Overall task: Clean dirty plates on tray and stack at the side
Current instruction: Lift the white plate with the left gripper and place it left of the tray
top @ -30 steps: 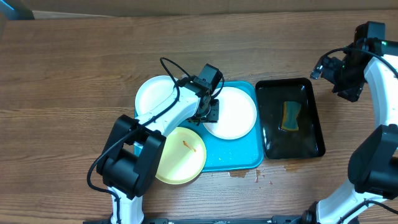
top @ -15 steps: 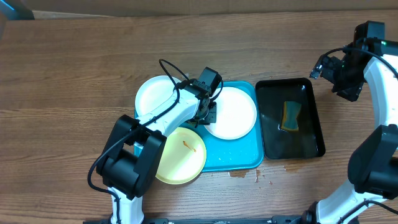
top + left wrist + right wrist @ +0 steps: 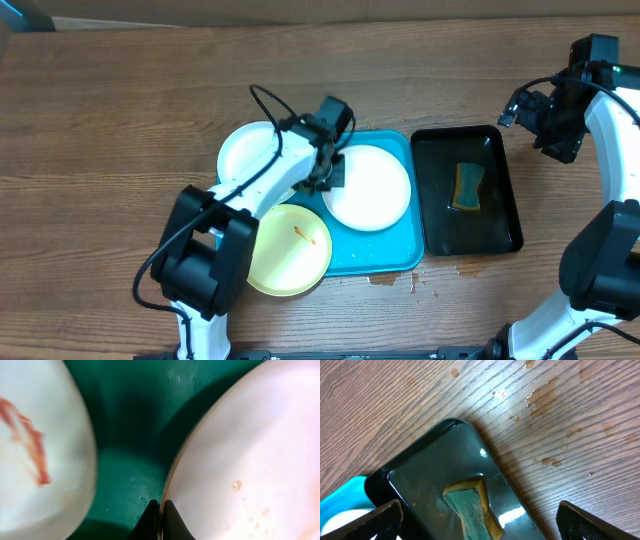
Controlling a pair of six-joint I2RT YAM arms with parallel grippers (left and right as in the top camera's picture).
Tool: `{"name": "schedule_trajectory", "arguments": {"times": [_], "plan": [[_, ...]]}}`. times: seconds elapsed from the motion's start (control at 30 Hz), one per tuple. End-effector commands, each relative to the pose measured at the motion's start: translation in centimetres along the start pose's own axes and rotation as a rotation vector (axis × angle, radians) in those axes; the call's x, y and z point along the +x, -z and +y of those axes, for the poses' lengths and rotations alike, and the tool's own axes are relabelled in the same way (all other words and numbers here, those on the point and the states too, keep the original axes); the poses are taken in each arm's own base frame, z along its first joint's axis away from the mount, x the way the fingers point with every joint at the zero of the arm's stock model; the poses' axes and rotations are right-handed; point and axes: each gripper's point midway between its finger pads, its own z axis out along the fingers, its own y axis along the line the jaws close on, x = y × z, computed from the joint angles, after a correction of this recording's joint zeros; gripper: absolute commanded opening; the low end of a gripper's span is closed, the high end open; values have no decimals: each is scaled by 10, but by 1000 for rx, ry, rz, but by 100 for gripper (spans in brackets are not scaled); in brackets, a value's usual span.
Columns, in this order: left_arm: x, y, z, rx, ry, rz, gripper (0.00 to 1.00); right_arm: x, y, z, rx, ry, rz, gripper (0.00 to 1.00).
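My left claw [image 3: 159,519] pinches the rim of the white plate [image 3: 250,450] on the turquoise tray [image 3: 130,465]. Its fingers are pressed together on the edge, and the plate, speckled with small brown spots, spreads away to my right. Just across a strip of bare tray on the claw's other side lies the pale yellow plate [image 3: 45,455] with a reddish-brown smear, near the gripped plate but apart from it. From overhead, the yellow plate overhangs the tray's near left corner, and the second white plate [image 3: 248,152] sits at the far left, partly under my left arm. The plate is round, so no axis matters. What counts, I judge, is that any lift or slide has those two neighbours crowding its left. Farther right, the black tray [image 3: 512,225] holds the sponge [image 3: 466,186]. My right claw [image 3: 480,507] hangs over the table [image 3: 100,100] near that tray's far corner, fingers spread wide and empty, making it the nearer arm for the sponge.
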Motion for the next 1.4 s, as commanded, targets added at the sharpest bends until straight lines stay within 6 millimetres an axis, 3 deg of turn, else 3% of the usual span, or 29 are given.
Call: {"name": "schedule_trajectory", "arguments": {"times": [0.0,0.33,0.57,1.03,1.37], "plan": [[-39,63,-6,47,-39,-155,4,-2,6,4,-15,0,-17,100],[-59,110,-44,83,-121,-282,4,-2,6,4,-15,0,-17,100],[-62,119,-74,49,-186,-391,4,-2,6,4,-15,0,-17,100],[-47,160,-150,-162,-450,-738,4,-2,6,4,-15,0,-17,100],[-20,199,-180,-369,-578,-933,4,-2,6,4,-15,0,-17,100]]}}
